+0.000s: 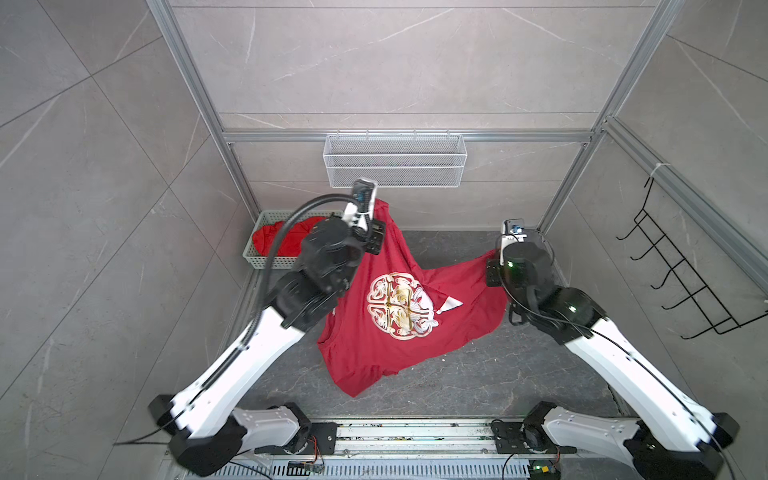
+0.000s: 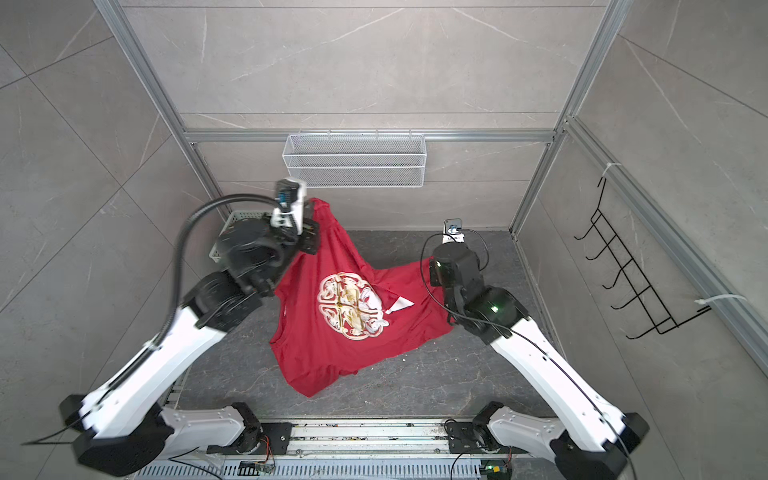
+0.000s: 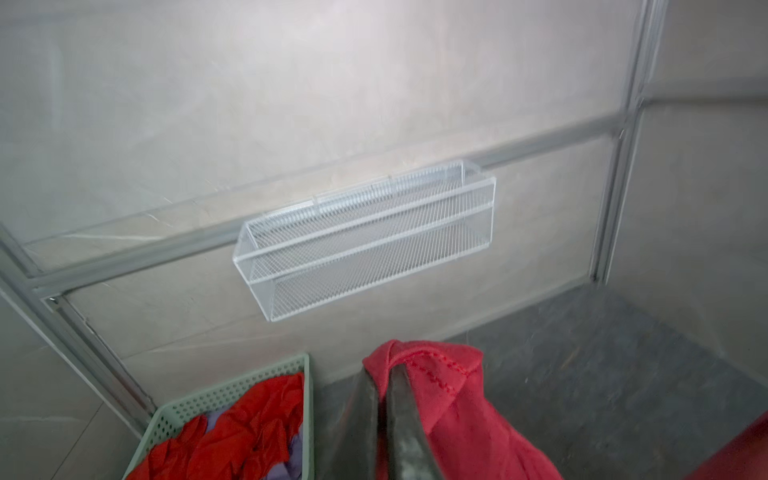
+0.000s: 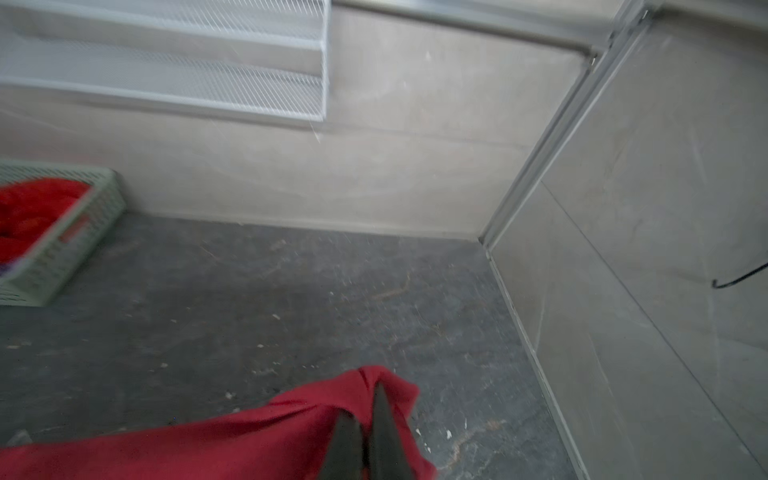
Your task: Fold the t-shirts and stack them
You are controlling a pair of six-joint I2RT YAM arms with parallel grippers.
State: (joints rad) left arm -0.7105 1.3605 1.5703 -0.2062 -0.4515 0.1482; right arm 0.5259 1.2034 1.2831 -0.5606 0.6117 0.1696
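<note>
Crimson t-shirt (image 1: 374, 357) hung stretched between the two claws, its lower part resting on the dark tabletop (image 1: 457, 386) below them. The left claw (image 3: 384, 374) was raised, jaws pressed together on a stitched edge of the cloth, and the shirt draped steeply down beneath it. The right claw (image 4: 371, 399) sat lower, well above the tabletop, jaws likewise pinching a bunched corner of the same shirt. The round white-gold print (image 1: 399, 305) faced up between the claws, a white tassel shape (image 1: 451, 305) beside it on the right claw's side. Just outward of the left claw stood a green basket (image 1: 255, 259) holding crumpled red shirts (image 1: 291, 245). A wire basket (image 1: 395, 166) hung on the wall beyond the left claw.
</note>
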